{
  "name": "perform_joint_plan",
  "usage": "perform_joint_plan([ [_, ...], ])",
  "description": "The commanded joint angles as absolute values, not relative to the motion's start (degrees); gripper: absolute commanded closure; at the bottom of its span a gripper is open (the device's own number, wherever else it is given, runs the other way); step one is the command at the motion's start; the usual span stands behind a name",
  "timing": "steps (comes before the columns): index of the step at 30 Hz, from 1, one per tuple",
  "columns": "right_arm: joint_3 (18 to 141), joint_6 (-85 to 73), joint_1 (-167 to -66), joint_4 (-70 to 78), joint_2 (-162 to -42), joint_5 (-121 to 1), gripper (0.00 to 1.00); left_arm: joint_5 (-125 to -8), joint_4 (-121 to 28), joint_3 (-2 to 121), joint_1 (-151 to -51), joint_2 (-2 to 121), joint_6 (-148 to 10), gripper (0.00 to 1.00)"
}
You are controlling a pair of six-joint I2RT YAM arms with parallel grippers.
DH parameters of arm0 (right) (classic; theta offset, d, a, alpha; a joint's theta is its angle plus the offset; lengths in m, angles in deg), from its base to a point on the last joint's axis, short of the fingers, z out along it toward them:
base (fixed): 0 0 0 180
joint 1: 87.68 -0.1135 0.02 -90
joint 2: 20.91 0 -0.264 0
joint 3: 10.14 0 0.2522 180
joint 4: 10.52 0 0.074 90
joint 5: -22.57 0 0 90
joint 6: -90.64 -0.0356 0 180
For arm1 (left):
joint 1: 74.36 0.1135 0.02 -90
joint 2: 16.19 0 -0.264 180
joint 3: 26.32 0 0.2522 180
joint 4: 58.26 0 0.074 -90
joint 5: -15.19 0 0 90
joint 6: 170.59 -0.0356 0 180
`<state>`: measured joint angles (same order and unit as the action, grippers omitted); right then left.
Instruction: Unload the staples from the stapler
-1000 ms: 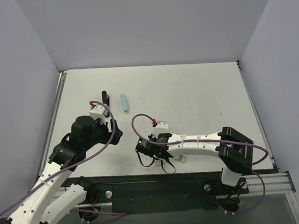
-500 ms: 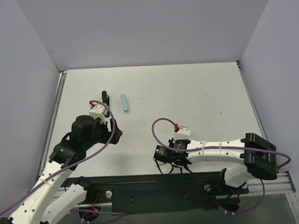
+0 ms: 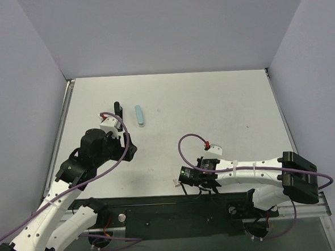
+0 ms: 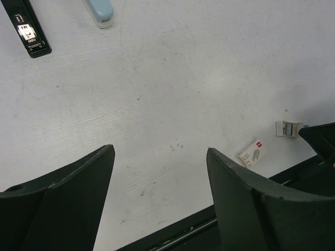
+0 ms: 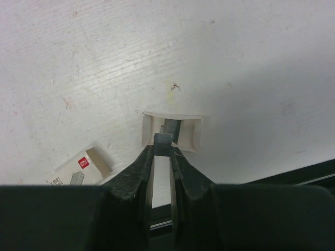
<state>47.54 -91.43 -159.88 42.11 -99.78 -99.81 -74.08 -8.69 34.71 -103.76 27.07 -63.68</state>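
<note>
Table (image 3: 211, 100): white.
Count: one black stapler (image 3: 117, 110), one blue piece (image 3: 138, 116) beside it, one staple box (image 4: 251, 154), one tray (image 5: 171, 130).
Left gripper (image 4: 159, 151): spread wide, empty.
Right gripper (image 5: 162, 149): pinches grey strip (image 5: 162, 139), well apart from stapler; only its wrist view shows this.

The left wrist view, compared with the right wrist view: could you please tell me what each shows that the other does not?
Only the left wrist view: the black stapler part and the light blue stapler part, lying apart at the far side, beyond the open left gripper. Only the right wrist view: the right gripper pinching a grey strip, apparently staples, at the mouth of the small white tray. Both: that tray and the staple box, near the table edge.
</note>
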Motion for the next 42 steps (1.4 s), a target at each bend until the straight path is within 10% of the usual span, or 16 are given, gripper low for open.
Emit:
perform_joint_plan([
  [1, 46.2, -94.5, -160.4, 46.7, -97.8, -102.2, 0.95, -74.3, -10.7, 35.3, -103.2, 27.1, -63.5, 0.18],
  [42, 45.2, -98.4, -160.2, 46.4, -102.0, -101.7, 0.89, -74.0, -10.7, 35.3, -103.1, 26.9, -63.6, 0.19],
])
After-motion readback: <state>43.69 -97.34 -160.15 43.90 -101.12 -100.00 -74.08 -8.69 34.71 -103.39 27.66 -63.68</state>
